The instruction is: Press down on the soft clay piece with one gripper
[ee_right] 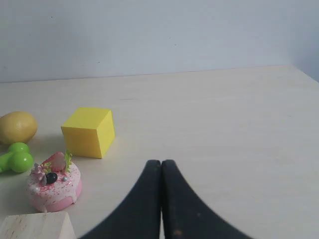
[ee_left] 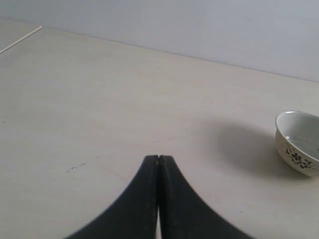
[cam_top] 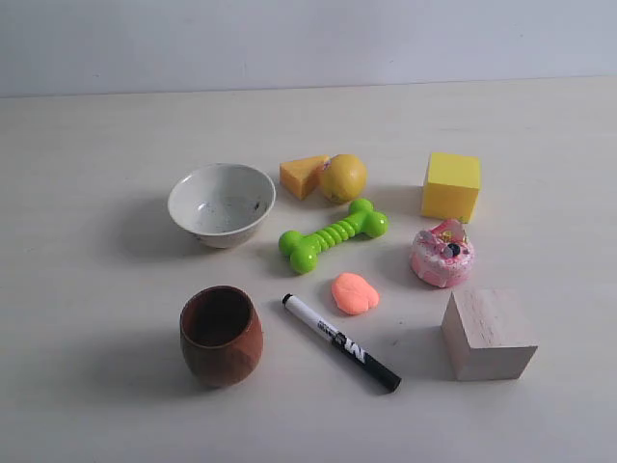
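The soft clay piece (cam_top: 355,292) is a small salmon-orange rounded lump lying on the table in the exterior view, between the green bone toy (cam_top: 333,234) and the black marker (cam_top: 341,342). Neither arm shows in the exterior view. In the left wrist view my left gripper (ee_left: 158,158) is shut, its black fingers pressed together over bare table, with nothing held. In the right wrist view my right gripper (ee_right: 161,163) is shut too, empty, over bare table to the side of the pink cake (ee_right: 54,187). The clay does not show in either wrist view.
Around the clay stand a white bowl (cam_top: 222,204), a brown wooden cup (cam_top: 221,335), an orange cheese wedge (cam_top: 303,176), a lemon (cam_top: 343,177), a yellow cube (cam_top: 451,185), the pink cake (cam_top: 442,254) and a wooden block (cam_top: 487,334).
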